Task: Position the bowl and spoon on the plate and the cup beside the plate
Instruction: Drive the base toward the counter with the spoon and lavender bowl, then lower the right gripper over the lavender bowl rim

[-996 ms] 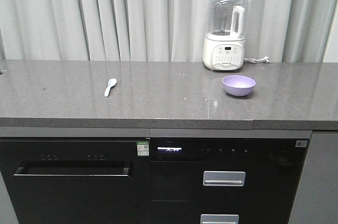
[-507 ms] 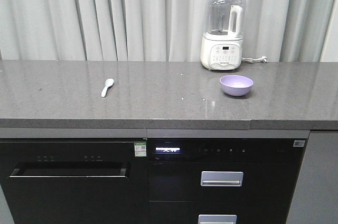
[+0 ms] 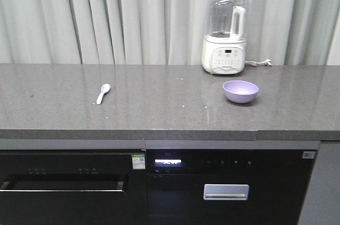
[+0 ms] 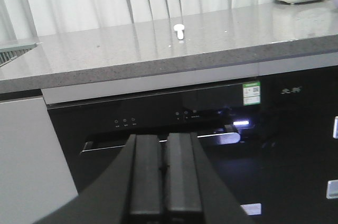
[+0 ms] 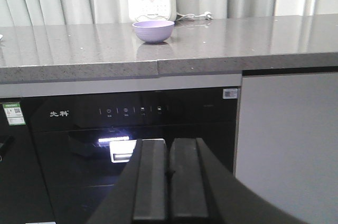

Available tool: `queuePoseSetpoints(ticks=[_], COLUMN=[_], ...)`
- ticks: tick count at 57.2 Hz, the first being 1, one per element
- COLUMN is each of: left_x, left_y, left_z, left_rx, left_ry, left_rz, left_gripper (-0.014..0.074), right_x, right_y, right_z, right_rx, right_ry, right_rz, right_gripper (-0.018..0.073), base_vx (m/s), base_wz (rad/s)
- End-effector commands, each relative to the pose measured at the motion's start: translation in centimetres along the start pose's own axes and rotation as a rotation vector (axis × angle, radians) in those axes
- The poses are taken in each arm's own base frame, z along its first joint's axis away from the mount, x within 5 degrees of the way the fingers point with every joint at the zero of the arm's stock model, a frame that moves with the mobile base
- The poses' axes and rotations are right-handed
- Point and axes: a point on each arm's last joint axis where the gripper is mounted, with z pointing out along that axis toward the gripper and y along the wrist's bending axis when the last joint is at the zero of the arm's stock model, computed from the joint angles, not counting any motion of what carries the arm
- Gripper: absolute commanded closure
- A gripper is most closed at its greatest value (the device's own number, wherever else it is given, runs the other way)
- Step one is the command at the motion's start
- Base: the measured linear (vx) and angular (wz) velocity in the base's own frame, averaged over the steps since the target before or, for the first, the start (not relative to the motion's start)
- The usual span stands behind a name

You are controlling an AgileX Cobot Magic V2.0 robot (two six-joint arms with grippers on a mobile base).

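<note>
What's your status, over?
Both shut, empty: left gripper, right gripper, facing cabinet fronts. On counter: spoon left, bowl right, well apart; plate, cup not in view. Only blender behind bowl, not blocking.

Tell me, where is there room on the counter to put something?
The biggest bare patch of counter lies between the spoon and the bowl. More room lies left of the spoon. It's most crowded back right, where the bowl sits before the blender.

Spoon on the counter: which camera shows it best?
The exterior front-facing view: the spoon lies whole, scoop and handle distinct. The left wrist view shows it small and end-on; the right wrist view shows no recognisable spoon.
</note>
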Motion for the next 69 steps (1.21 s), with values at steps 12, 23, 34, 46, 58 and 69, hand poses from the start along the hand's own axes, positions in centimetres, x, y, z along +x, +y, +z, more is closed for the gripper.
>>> queuePoseSetpoints(ticks=[12,23,34,46,58,69], left_x=[-1.61,-1.61,-1.61,-1.61,-1.61,-1.61], left_y=[0.13,0.13,0.13,0.13,0.13,0.13], left_z=[-0.35,-0.35,-0.35,-0.35,-0.35,-0.35], left_rx=[-0.009,-0.009,-0.009,-0.009,-0.009,-0.009], left_ry=[-0.119,-0.119,-0.119,-0.119,-0.119,-0.119], left_rz=[-0.006,-0.006,-0.006,-0.006,-0.006,-0.006], left_gripper=[0.0602,0.0602,0.0602,0.0602,0.0602,0.0602], right_x=[-0.67,-0.67,-0.67,-0.67,-0.67,-0.67], right_y=[0.04,0.04,0.04,0.04,0.04,0.04], right_z=[-0.04,-0.04,-0.04,-0.04,-0.04,-0.04], right_rx=[-0.002,-0.002,-0.002,-0.002,-0.002,-0.002], right_ry=[-0.084,-0.084,-0.084,-0.084,-0.084,-0.084], right_rz=[-0.016,-0.016,-0.016,-0.016,-0.016,-0.016], right_gripper=[0.0568,0.0568,0.0568,0.0568,0.0568,0.0568], base_vx=[0.29,0.37,0.40,0.42,0.44,0.39], base_wz=[0.12,0.05,0.00,-0.01,-0.01,-0.05])
